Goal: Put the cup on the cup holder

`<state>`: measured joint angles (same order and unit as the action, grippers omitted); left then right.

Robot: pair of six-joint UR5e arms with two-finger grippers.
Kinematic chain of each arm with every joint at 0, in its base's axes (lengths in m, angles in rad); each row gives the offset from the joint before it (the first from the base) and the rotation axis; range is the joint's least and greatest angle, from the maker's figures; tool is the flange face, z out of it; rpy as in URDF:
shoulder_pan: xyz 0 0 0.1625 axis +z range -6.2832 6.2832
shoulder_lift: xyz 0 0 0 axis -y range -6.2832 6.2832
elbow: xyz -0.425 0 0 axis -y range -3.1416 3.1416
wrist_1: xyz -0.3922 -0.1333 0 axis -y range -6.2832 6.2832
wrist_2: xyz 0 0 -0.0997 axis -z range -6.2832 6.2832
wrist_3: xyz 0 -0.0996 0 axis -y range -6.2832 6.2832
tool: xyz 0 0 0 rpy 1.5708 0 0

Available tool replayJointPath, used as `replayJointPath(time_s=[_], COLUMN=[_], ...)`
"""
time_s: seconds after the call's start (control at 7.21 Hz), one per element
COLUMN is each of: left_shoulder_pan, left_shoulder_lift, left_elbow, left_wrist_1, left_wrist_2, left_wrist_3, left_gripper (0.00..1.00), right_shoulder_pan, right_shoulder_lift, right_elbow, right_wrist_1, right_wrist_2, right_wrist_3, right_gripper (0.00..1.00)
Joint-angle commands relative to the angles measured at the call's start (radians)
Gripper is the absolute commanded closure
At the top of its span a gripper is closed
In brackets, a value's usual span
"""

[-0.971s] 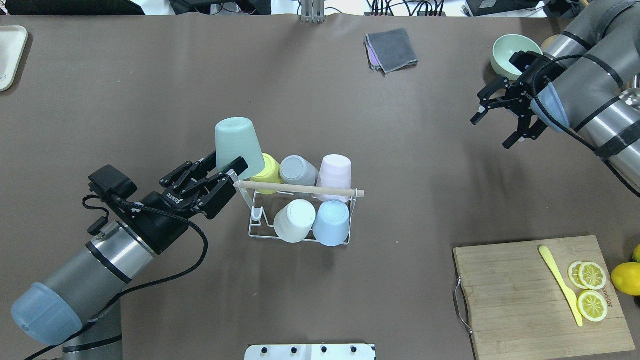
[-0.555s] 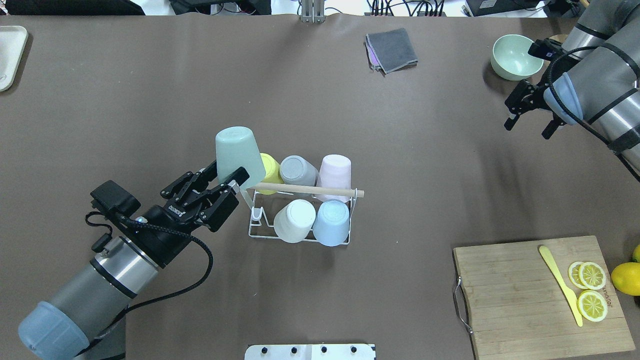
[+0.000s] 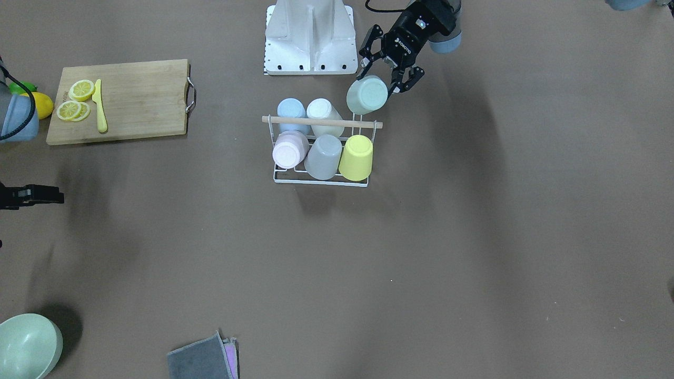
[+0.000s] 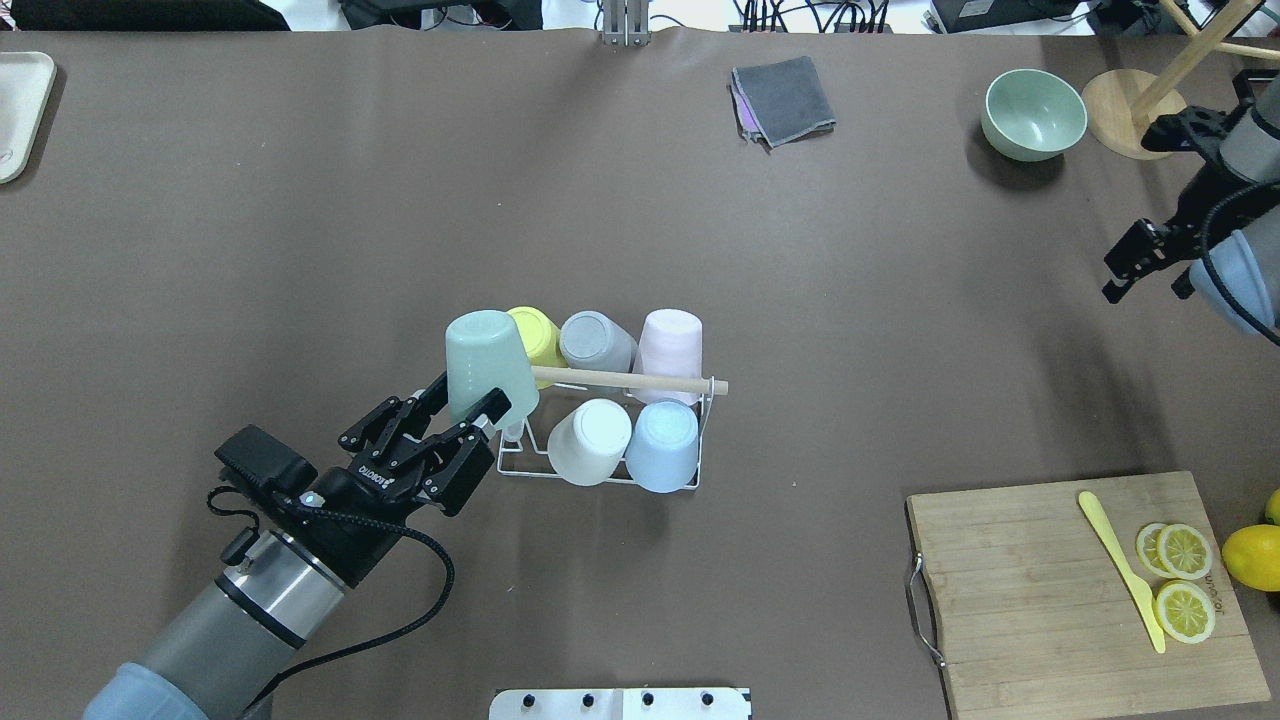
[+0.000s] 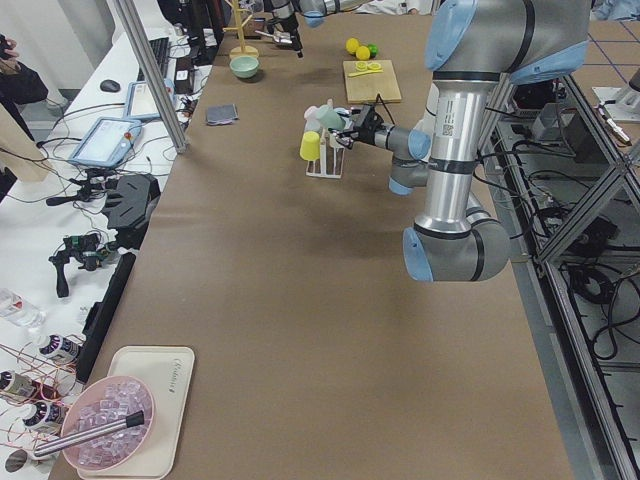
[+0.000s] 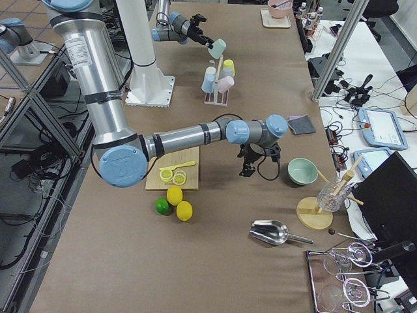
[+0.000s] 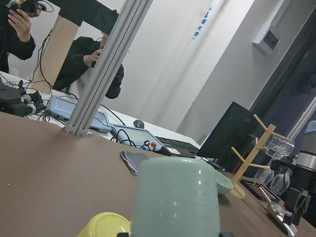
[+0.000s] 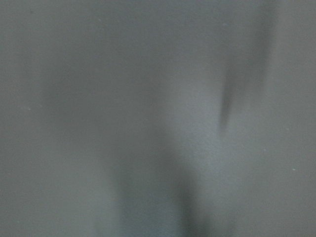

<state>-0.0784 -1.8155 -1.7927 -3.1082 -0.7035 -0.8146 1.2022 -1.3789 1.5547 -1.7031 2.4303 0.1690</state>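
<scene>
My left gripper (image 4: 468, 408) is shut on a mint-green cup (image 4: 486, 362), held upside down and tilted over the near left corner of the cup holder (image 4: 600, 472). The holder is a white wire rack with a wooden dowel bar (image 4: 640, 381). On it stand yellow (image 4: 537, 333), grey, pink, white and light blue cups. In the front-facing view the mint cup (image 3: 367, 95) hangs just behind the bar (image 3: 321, 122), with my left gripper (image 3: 381, 79) on it. The left wrist view shows the mint cup (image 7: 175, 197) up close. My right gripper (image 4: 1143, 278) is open and empty at the right edge.
A cutting board (image 4: 1040, 600) with lemon slices and a yellow knife lies at the near right, whole lemons (image 4: 1250, 555) beside it. A green bowl (image 4: 1035, 112), a wooden glass stand (image 4: 1118, 112) and a grey cloth (image 4: 783, 98) lie at the back. A tray (image 4: 20, 110) sits far left.
My left gripper has carried the mint cup toward the robot and slightly right, from beside the yellow cup to over the rack's near left corner. My right arm has pulled back to the right edge.
</scene>
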Motion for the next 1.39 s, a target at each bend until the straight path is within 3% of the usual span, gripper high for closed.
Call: replayJointPath(time_s=[0.0,0.14,0.28,0.69,0.83,0.97,1.11,1.25], left_shoulder_pan=[0.002,0.002,0.002,-0.001,0.0,0.0,0.002,0.002], left_shoulder_lift=[-0.007,-0.021,-0.022,-0.022,-0.024,-0.024,-0.037,-0.036], left_elbow=[0.028,0.041,0.042,0.044,0.048,0.053,0.068,0.071], left_wrist_1=[0.0,0.0,0.0,-0.003,-0.004,-0.004,-0.004,-0.004], left_wrist_2=[0.002,0.004,0.002,0.006,0.045,0.065,0.134,0.14], left_wrist_3=[0.0,0.0,0.0,-0.001,0.0,-0.001,-0.008,-0.008], left_gripper=[1.0,1.0,1.0,1.0,0.81,0.01,0.02,0.02], right_shoulder_pan=[0.083,0.115,0.152,0.189,0.189,0.189,0.189,0.189], right_shoulder_lift=[-0.167,-0.201,-0.212,-0.224,-0.224,-0.224,-0.224,-0.223], right_elbow=[0.038,0.038,0.039,0.036,0.036,0.038,0.042,0.054], right_wrist_1=[0.196,0.223,0.227,0.229,0.229,0.229,0.229,0.229], right_wrist_2=[-0.034,-0.057,-0.098,-0.102,-0.1,-0.1,-0.097,-0.097], right_wrist_3=[-0.005,-0.003,0.004,0.076,0.09,0.092,0.092,0.107], right_gripper=[0.07,0.1,0.06,0.01,0.01,0.01,0.01,0.01])
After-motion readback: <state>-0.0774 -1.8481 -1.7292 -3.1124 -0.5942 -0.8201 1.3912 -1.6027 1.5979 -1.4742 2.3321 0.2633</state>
